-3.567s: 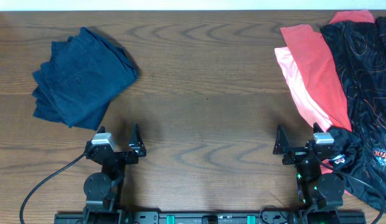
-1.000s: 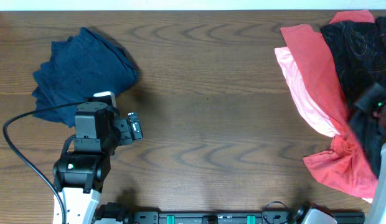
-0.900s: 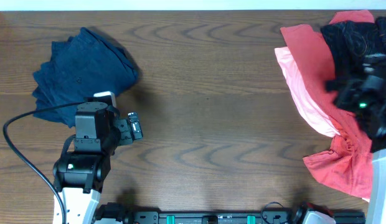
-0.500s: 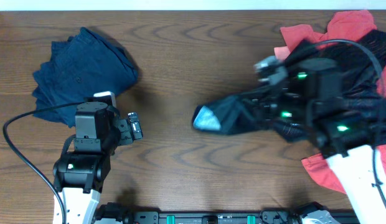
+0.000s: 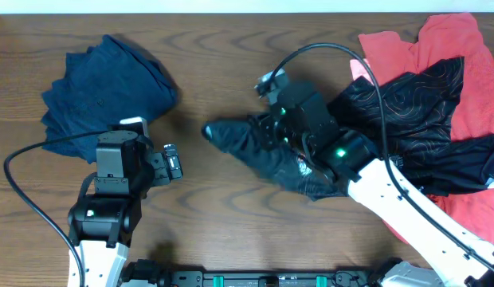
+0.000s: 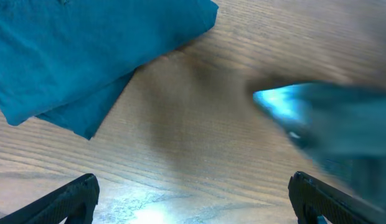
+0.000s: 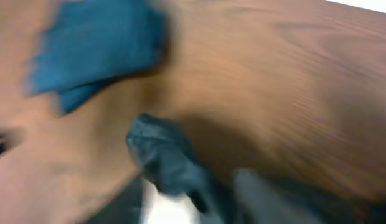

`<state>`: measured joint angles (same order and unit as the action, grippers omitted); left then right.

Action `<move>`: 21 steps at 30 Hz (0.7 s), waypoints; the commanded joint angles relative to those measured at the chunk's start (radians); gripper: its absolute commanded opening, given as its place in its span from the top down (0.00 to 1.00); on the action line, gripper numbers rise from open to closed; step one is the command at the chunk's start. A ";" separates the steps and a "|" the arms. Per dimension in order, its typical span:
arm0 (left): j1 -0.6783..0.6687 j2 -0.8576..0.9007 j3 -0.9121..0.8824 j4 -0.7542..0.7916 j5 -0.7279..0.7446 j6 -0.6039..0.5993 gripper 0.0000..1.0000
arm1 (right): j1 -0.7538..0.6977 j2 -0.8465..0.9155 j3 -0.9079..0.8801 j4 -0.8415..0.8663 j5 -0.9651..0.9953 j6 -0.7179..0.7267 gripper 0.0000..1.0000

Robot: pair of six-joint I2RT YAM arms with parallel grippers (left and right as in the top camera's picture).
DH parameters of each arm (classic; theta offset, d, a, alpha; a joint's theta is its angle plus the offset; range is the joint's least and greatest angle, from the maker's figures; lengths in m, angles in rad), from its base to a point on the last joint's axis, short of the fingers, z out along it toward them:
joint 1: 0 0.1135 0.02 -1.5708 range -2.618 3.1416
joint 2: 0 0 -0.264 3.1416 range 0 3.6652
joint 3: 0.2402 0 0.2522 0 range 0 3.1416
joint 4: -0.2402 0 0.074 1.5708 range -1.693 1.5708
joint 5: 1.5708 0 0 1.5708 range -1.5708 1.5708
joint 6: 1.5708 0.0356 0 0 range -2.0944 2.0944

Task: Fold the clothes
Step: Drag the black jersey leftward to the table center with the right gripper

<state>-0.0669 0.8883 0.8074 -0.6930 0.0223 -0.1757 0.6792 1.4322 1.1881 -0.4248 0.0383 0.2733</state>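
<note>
The right gripper (image 5: 267, 131) is hanging over the black shirt (image 5: 414, 88), its grip too blurry to tell. The left gripper (image 6: 193, 191) is gaping wide, empty.

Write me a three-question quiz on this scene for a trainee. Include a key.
1. True or false: the left tool is gripping the blue garment.
2. The black patterned garment is: A) folded at the left; B) spread from the red clothes toward the middle of the table; C) hanging off the front edge.
3. Fill in: the ___ arm reaches over the black patterned garment.

Key: 1 false, as it is open and empty; 2 B; 3 right arm.
</note>
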 commanded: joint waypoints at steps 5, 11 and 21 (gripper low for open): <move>0.003 0.007 0.014 0.022 0.121 -0.176 0.02 | -0.158 -0.089 0.002 -0.109 0.295 0.106 0.01; -0.053 0.112 0.014 0.068 0.294 -0.241 0.02 | -0.369 -0.174 0.002 -0.333 0.294 0.142 0.01; -0.297 0.460 0.014 0.116 0.357 -0.513 0.02 | -0.592 -0.209 0.001 -0.566 0.293 0.138 0.01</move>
<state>-0.3126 1.2716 0.8074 -0.5850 0.3477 -0.5434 0.1204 1.2331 1.1873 -0.9760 0.3153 0.3958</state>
